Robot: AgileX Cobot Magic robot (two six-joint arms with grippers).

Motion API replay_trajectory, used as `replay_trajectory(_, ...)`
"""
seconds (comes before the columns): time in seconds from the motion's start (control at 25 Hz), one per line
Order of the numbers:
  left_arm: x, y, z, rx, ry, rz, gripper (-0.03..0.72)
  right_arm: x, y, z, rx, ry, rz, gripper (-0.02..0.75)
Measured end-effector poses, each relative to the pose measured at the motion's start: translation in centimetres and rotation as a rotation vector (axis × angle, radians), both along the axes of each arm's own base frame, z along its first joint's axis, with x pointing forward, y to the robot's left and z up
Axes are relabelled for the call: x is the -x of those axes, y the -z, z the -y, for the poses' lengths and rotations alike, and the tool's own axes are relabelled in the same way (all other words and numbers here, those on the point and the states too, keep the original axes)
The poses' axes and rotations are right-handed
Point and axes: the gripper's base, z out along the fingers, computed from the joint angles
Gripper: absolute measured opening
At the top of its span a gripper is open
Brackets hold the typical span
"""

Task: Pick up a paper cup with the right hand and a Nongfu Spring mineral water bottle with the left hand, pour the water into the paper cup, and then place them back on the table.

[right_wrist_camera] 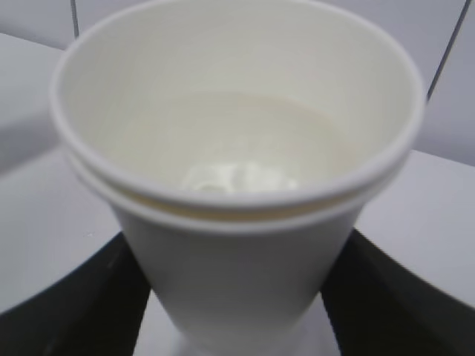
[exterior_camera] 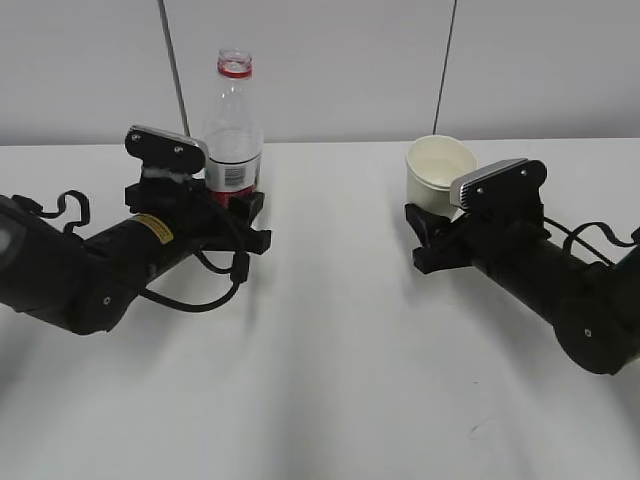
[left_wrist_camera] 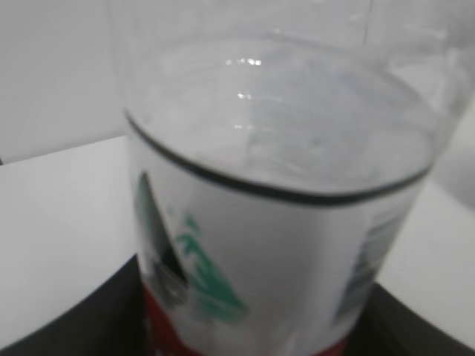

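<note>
**Bottle and cup both gripped, held a little above the tabletop**

The Nongfu Spring mineral water bottle [exterior_camera: 233, 125] is held upright at the left, cap off, red neck ring at the top; the left wrist view shows the water [left_wrist_camera: 282, 133] filling it to a level just above the label, the surface flat and clear; the label's green mountain picture and a barcode edge show close up; over on the right the paper cup [exterior_camera: 437, 172] is held upright, mouth open to the ceiling; the right wrist view looks straight into it, and its cream interior shows a pale glint at the bottom, though whether that is liquid I cannot tell; a double rolled rim is visible there, as if two cups are nested

Now the arms; the left hand [exterior_camera: 240, 205] reaches in low from the left edge, yellow sticker on its body, silver plate up top, its claw clamped on the lower part of the bottle around the label; the right hand [exterior_camera: 432, 232] comes in low from the right edge, claw closed on the cup's lower wall, dark fingers [right_wrist_camera: 371, 297] pressed to both sides; bottle and cup are well apart above the white tabletop [exterior_camera: 330, 380], each near its own arm
</note>
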Motion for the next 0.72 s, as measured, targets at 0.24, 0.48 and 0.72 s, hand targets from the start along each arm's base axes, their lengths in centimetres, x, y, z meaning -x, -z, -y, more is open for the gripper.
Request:
replay_trajectory(0.24,-0.1,1.1,-0.1,0.046,0.038,-0.007,0.4,-0.8,1.7,0.0,0.002,0.021,-0.028,0.508)
replay_trajectory(0.48,0.2,2.4,0.5,0.09,0.11,0.025,0.4,-1.1,2.9,0.0,0.007,0.022,-0.05,0.508)
replay_trajectory(0.72,0.6,4.0,0.9,0.11,0.165,0.017,0.4,-1.1,3.2,0.0,0.013,0.024,-0.074,0.508)
